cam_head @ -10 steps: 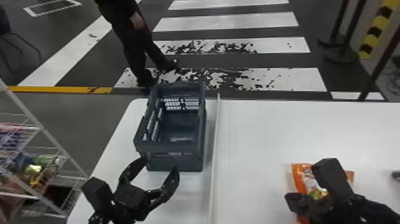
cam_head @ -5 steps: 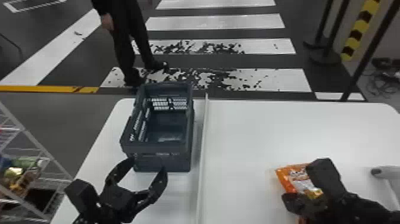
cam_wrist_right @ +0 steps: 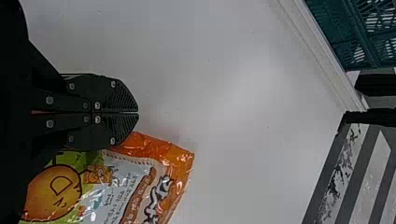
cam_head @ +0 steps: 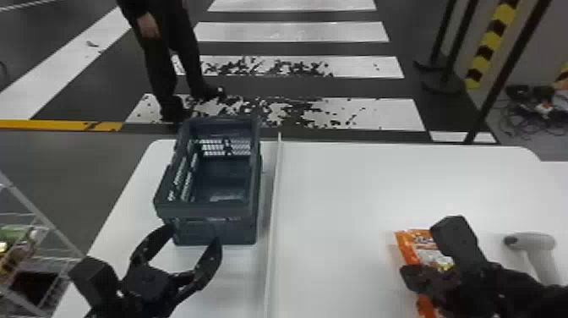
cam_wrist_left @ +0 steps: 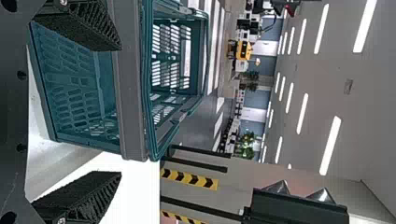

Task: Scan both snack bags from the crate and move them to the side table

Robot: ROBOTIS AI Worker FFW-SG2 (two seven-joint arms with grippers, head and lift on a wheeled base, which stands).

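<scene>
we've got the left gripper spread wide at the near side of the crate, which sits on the bench, far left, w/ a pale ridge just to its right. our right gripper is pressed together, w/ the orange snack bag lying partly hidden under it, nr right. the white scanner is to the bag's right.

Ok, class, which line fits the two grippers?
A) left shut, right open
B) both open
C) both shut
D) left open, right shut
D: the left gripper has its fingers wide apart, while those of the right gripper meet.
</scene>
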